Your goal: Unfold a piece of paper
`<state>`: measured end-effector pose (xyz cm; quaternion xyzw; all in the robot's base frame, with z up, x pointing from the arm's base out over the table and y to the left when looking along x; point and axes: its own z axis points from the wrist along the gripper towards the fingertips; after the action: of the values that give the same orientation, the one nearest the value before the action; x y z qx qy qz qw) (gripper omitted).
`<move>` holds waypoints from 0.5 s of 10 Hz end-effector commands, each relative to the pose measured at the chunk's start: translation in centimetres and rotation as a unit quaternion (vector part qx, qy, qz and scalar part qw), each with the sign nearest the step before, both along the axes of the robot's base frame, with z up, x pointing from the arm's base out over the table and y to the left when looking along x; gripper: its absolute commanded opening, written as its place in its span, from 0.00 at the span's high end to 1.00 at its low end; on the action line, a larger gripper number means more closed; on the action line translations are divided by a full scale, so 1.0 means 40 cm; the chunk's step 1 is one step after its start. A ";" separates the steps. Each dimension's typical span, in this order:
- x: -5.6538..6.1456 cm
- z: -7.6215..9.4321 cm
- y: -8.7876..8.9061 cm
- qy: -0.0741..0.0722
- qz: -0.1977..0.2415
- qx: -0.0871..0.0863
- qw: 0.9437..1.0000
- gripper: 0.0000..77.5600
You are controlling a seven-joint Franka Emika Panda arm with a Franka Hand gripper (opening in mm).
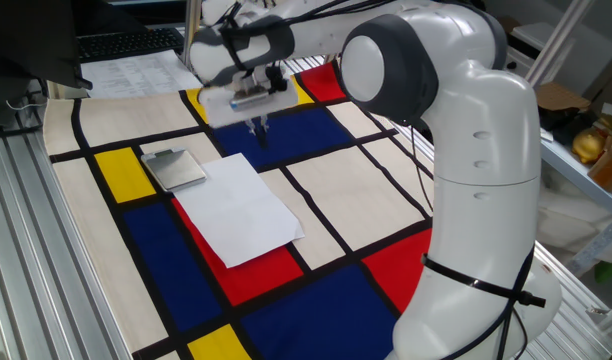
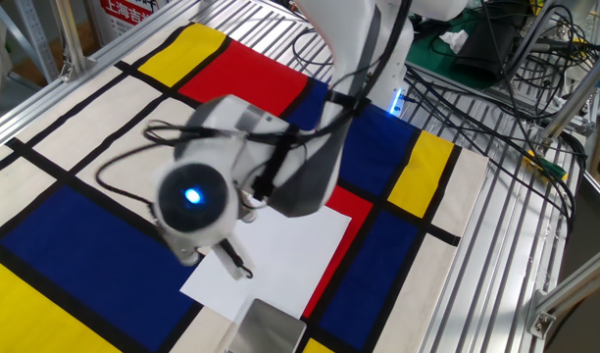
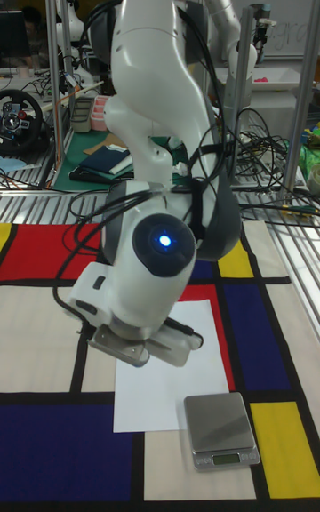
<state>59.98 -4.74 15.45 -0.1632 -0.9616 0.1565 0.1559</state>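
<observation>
Now the piece of paper [image 1: 236, 207] lies flat on the table [image 1: 316, 180], beside the grey plate [image 1: 173, 168]. The pincer [image 1: 259, 126] hangs above its far edge, fingers close together, holding nothing. I think unfolding looks finished; next, just pull away.

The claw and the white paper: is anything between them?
Nothing. In one fixed view the gripper hangs above the piece of paper's far corner, with only bare blue cloth between.
</observation>
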 end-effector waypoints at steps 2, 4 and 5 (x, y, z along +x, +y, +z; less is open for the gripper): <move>0.186 0.101 -0.020 -0.112 0.084 0.134 0.981 0.99; 0.182 0.106 -0.024 -0.122 0.077 0.147 0.979 0.99; 0.182 0.106 -0.024 -0.124 0.078 0.146 0.978 0.99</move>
<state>64.87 -5.21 17.83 -0.1122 -0.9875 0.0642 0.0905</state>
